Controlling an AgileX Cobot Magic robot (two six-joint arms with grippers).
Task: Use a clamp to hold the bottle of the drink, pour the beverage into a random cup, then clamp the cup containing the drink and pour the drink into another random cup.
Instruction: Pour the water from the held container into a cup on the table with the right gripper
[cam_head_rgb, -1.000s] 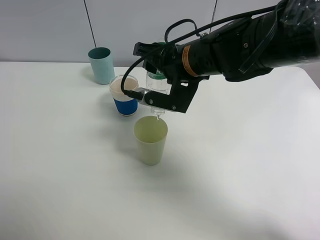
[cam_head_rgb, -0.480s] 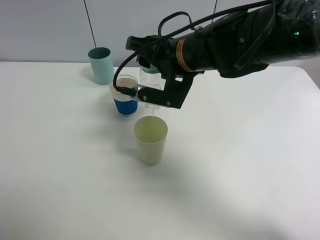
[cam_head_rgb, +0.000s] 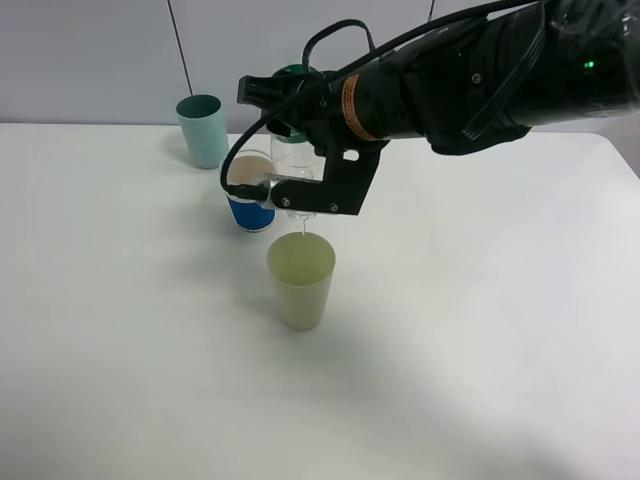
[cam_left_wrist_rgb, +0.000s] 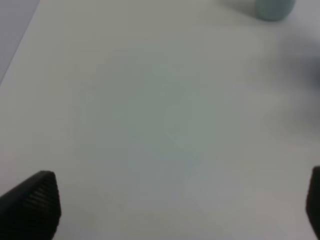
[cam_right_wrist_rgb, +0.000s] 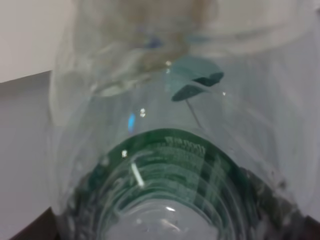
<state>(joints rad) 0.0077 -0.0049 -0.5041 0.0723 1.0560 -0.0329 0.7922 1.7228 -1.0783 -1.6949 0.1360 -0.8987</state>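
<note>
Clear plastic water bottle (cam_head_rgb: 292, 155) with a green label hangs almost inverted, long axis near upright. Its open mouth is just above the pale yellow-green tapered plastic tumbler (cam_head_rgb: 301, 280), and a thin thread of clear liquid (cam_head_rgb: 303, 232) seems to fall in. The teal plastic tumbler (cam_head_rgb: 201, 130) and blue-banded white cup (cam_head_rgb: 250, 200) stand apart to the left. The left gripper (cam_left_wrist_rgb: 172, 205) gapes wide over bare white table (cam_left_wrist_rgb: 150, 125), holding nothing. The right gripper (cam_head_rgb: 300, 198), on the nearer arm, is clamped on the bottle.

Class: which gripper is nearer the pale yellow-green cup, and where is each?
Right. The right gripper holds the upturned bottle just above the pale yellow-green cup. The left gripper, open, hangs over bare table outside the high view, away from it.
</note>
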